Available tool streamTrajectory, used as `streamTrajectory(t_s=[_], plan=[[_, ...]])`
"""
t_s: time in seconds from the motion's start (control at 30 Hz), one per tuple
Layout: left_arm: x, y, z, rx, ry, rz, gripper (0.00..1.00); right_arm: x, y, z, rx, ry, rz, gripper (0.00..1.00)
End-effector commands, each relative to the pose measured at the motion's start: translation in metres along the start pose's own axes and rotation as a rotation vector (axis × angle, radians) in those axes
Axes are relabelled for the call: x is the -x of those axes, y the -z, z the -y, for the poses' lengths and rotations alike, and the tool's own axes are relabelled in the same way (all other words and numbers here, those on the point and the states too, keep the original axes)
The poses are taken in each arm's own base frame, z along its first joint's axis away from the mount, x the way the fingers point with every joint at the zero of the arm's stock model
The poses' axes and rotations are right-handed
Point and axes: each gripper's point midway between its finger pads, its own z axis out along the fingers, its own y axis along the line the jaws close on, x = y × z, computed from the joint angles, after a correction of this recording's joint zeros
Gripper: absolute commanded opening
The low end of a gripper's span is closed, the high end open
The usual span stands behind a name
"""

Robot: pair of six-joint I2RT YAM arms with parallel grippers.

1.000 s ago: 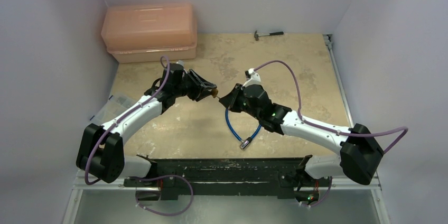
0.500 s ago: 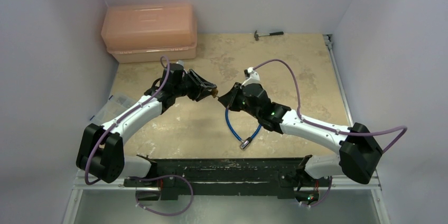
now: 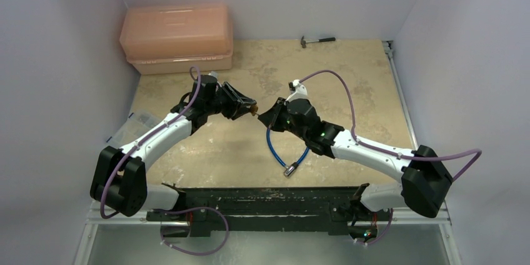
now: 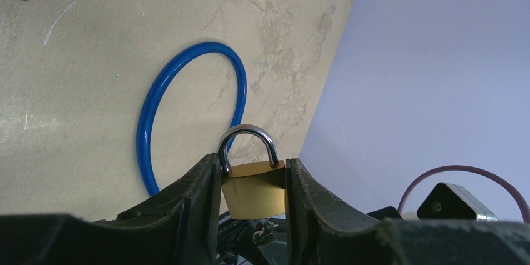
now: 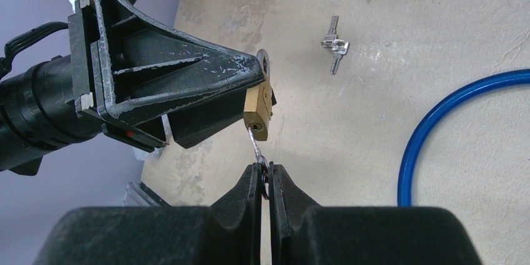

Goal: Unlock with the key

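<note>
Filling the left half of the right wrist view, the left gripper (image 5: 251, 95) pinches the brass padlock (image 5: 257, 107) at frame centre. Just below, the key (image 5: 255, 144) meets the lock's underside, its lower end squeezed between the pressed-together fingers of the right gripper (image 5: 265, 174). Spare keys (image 5: 334, 46) lie upper right of centre, and a blue cable (image 5: 406, 165) curves at the right edge.

The padlock (image 4: 255, 193): brass-yellow body, bright silver shackle. The key (image 5: 256, 146): silvery; loose keys (image 5: 335, 45) likewise. The cable loop (image 4: 147, 115): solid blue. The tabletop (image 3: 350, 84): beige, mottled with darker tan blotches. The lidded box (image 3: 177, 39): translucent salmon-pink. The left gripper (image 4: 252, 171) and right gripper (image 5: 265, 170): matte black, scuffed pale. The arm links (image 3: 164, 132) white, joints black, wiring (image 3: 331, 73) purple.
</note>
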Motion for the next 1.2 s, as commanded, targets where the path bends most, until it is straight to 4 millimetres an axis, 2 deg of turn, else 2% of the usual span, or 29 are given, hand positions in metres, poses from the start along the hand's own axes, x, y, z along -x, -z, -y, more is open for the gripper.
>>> streamTrajectory(t_s=[0.0, 0.23, 0.87, 1.17], plan=[[0.004, 0.003, 0.021, -0.074, -0.002, 0.010, 0.00, 0.012, -0.003, -0.014, 0.029, 0.011, 0.033, 0.00], [0.004, 0.003, 0.019, -0.067, 0.000, 0.009, 0.00, 0.008, -0.003, -0.009, 0.019, 0.012, 0.027, 0.00], [0.002, 0.002, 0.011, -0.042, -0.017, 0.019, 0.00, 0.015, -0.006, -0.015, 0.021, 0.017, 0.045, 0.00], [0.005, 0.002, 0.007, -0.023, -0.036, 0.034, 0.00, 0.016, -0.004, -0.010, 0.001, 0.018, 0.051, 0.00]])
